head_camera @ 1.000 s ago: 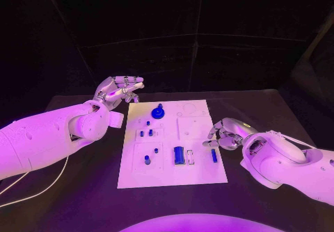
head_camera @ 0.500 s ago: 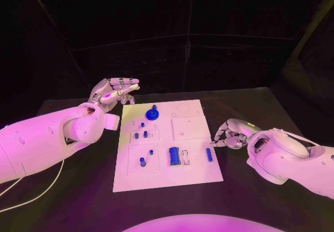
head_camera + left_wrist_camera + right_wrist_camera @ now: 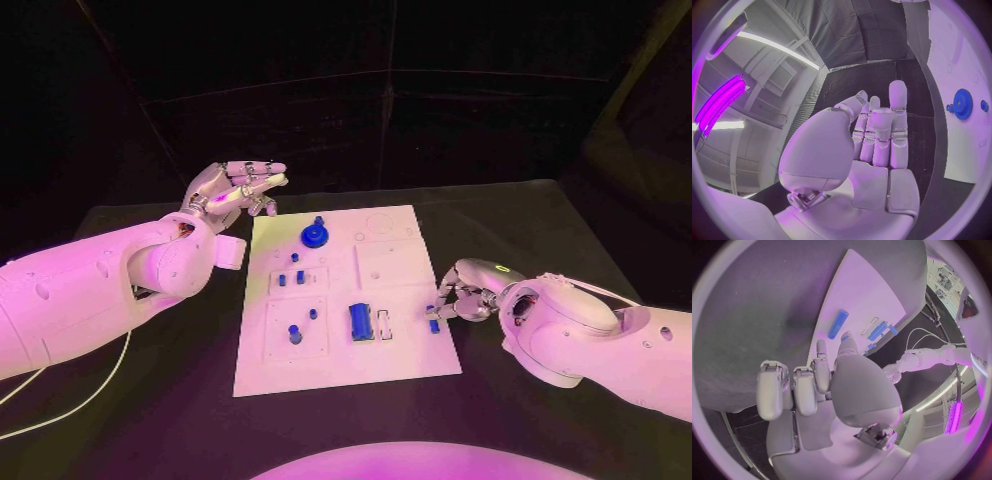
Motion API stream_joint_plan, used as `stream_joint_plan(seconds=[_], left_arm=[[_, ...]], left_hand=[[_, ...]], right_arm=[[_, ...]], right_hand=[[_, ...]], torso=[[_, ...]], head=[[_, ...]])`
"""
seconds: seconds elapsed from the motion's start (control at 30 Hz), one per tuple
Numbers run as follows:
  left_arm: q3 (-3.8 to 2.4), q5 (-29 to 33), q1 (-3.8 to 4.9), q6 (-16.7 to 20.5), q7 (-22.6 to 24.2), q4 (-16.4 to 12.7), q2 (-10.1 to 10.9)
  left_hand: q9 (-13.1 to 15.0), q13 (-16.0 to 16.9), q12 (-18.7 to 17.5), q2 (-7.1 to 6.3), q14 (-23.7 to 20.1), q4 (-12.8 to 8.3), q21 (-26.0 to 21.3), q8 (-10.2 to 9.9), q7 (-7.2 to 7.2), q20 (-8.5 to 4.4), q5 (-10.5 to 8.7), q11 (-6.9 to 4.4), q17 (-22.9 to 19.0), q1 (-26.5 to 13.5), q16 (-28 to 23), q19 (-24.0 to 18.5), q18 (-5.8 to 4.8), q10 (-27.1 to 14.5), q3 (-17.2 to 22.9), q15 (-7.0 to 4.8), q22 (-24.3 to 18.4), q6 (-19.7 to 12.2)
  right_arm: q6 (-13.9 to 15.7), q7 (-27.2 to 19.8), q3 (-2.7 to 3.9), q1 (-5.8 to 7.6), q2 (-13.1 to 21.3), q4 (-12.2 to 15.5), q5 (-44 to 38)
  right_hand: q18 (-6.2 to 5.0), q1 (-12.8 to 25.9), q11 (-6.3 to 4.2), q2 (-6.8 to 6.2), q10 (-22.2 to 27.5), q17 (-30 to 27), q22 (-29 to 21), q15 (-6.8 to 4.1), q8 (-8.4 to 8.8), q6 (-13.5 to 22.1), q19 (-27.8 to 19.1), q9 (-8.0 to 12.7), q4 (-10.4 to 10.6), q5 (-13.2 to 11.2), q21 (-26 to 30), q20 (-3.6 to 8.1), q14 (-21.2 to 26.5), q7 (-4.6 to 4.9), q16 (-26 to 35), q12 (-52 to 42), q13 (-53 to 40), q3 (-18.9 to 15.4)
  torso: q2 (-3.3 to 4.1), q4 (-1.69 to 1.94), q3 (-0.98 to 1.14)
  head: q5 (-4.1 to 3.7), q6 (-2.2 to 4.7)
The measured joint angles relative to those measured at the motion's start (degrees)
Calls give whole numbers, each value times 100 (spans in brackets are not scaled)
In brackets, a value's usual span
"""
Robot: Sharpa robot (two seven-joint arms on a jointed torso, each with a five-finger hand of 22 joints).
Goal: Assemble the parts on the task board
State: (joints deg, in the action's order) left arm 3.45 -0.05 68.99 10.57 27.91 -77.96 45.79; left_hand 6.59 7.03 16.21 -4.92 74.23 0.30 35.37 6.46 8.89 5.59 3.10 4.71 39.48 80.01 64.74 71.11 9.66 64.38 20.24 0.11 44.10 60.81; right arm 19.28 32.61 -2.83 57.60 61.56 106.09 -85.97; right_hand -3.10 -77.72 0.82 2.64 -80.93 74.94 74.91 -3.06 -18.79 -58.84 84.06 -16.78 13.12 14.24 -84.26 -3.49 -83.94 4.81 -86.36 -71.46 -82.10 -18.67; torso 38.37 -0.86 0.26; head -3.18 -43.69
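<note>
From my station, the right robot hand (image 3: 459,292) sits at the task board's (image 3: 404,370) edge, fingertips closing toward the small blue peg (image 3: 433,325) just beneath them; whether it is pinched, I cannot tell. I judge the peg light, rigid, slippery: grip its midsection. The left robot hand (image 3: 231,186) hovers open, holding nothing, well apart across the board.

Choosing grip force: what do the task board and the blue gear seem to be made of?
Task board: probably rigid plastic or painted plate; flat, matte white, shallow cut recesses. Blue gear: likely moulded or printed plastic; uniform saturated colour, dull surface, crisp teeth in the left wrist view.
</note>
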Motion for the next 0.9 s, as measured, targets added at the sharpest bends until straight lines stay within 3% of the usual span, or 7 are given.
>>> stream_joint_plan(seconds=[0.57,0.7,0.9], left_arm=[[4,0,-5,-4,-1,8,5],[4,0,-7,-4,-1,9,6],[5,0,-7,-6,-2,8,9]], left_hand=[[0,0,0,0,0,0,-8,0,0,0,0,0,0,0,0,0,0,0,0,0,-3,0],[0,-1,0,0,0,0,-8,0,0,0,0,0,0,0,0,0,0,0,0,0,-3,0],[0,-1,0,0,0,0,-8,0,0,0,0,0,0,0,0,0,0,0,0,0,-3,0]], right_arm=[[-191,-4,22,-75,-147,-75,-214],[-214,-6,30,-88,-230,-92,-314],[-338,-16,48,-98,-350,-125,-665]], right_hand=[[0,-203,-33,-10,-33,-1,0,-1,-47,-89,0,-117,-44,-26,0,0,-1,-36,0,-40,4,44],[-1,-538,-53,-20,-12,-1,0,-36,-11,-94,-7,-166,-252,-6,0,36,-11,-34,0,-46,-250,181],[-1,-873,-72,-96,9,-2,0,-55,70,-111,-21,-213,-593,-312,40,64,-9,-32,0,58,-634,383]], torso=[[0,2,-3],[1,3,-3],[3,5,-8]], head=[[-21,-8],[-17,-8],[-14,-20]])
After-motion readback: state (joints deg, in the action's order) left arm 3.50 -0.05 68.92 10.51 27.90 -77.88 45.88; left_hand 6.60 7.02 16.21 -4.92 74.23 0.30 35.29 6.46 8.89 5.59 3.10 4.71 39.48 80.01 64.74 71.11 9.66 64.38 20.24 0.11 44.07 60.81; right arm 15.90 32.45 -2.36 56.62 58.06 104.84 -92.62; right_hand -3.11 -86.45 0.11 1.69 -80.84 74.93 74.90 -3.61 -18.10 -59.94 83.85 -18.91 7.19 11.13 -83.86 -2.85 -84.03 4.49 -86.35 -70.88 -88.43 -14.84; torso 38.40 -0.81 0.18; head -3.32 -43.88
